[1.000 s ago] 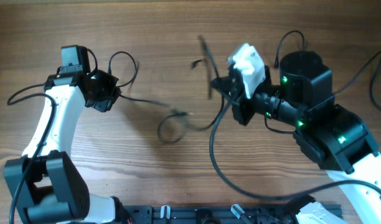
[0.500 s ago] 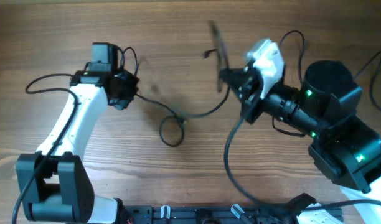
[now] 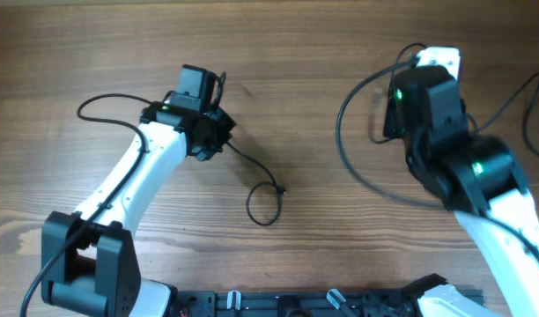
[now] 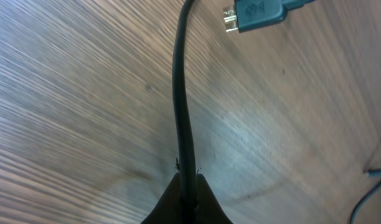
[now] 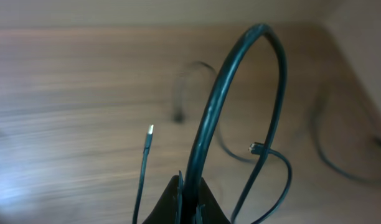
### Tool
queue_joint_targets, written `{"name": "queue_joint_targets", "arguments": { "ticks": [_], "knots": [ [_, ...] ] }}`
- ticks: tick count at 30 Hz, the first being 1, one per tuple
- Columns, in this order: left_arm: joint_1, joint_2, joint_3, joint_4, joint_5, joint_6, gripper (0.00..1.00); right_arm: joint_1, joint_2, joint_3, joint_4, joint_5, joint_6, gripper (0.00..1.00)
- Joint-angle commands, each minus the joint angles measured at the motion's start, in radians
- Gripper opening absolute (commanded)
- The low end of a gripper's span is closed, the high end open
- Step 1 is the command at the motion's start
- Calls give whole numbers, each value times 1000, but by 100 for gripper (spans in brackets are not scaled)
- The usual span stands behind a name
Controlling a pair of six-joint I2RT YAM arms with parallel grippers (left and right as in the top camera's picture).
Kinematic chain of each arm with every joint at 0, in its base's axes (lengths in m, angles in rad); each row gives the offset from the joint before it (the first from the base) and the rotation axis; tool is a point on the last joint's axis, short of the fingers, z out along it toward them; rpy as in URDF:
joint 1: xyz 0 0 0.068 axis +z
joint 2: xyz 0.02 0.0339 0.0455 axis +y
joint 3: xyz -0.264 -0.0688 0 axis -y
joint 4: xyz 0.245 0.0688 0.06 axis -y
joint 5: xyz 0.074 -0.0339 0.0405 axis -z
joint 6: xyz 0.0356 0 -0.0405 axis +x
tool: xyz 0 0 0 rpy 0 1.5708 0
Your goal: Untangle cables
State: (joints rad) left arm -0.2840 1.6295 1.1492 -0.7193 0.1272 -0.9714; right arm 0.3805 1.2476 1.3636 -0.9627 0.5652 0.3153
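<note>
My left gripper point(image 3: 218, 136) is shut on a thin black cable point(image 3: 252, 167). That cable runs right and down to a small loop point(image 3: 262, 210) with a plug end point(image 3: 281, 189) lying on the table. In the left wrist view the cable point(image 4: 181, 106) rises from the closed jaws point(image 4: 187, 190), and a grey plug point(image 4: 256, 12) lies at the top. My right gripper point(image 5: 189, 193) is shut on a thicker black cable point(image 5: 240, 74) that arches up and over. A thin strand with a bright tip point(image 5: 149, 130) hangs beside it. In the overhead view the right gripper point(image 3: 386, 110) is blurred under the arm.
A large black loop point(image 3: 342, 132) sweeps left of the right arm. The left arm's own wire point(image 3: 102, 104) curls behind it, and more black wire point(image 3: 516, 97) lies at the right edge. A dark rail point(image 3: 287, 304) runs along the front edge.
My left gripper has moved right with its cable. My right arm has swung right and back, pulling its cable away. The two cables have come apart, and the small loop stays on the table.
</note>
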Motion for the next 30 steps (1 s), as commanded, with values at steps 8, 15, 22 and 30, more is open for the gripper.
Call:
{"name": "queue_joint_targets", "arguments": {
  "ticks": [8,15,22,30],
  "knots": [
    [-104,-10,8,-2,-13,-6,4,-213,275,10,-13,-92,39,64],
    [-109,-10,8,-2,-10,-6,4,-221,382,10,-13,-651,-215,94],
    [-108,-10,8,6,142,-6,4,-207,406,-1,2,-1350,-533,94],
    [-37,-10,8,24,491,-92,4,-115,407,-51,50,-1371,-554,94]
  ]
}}
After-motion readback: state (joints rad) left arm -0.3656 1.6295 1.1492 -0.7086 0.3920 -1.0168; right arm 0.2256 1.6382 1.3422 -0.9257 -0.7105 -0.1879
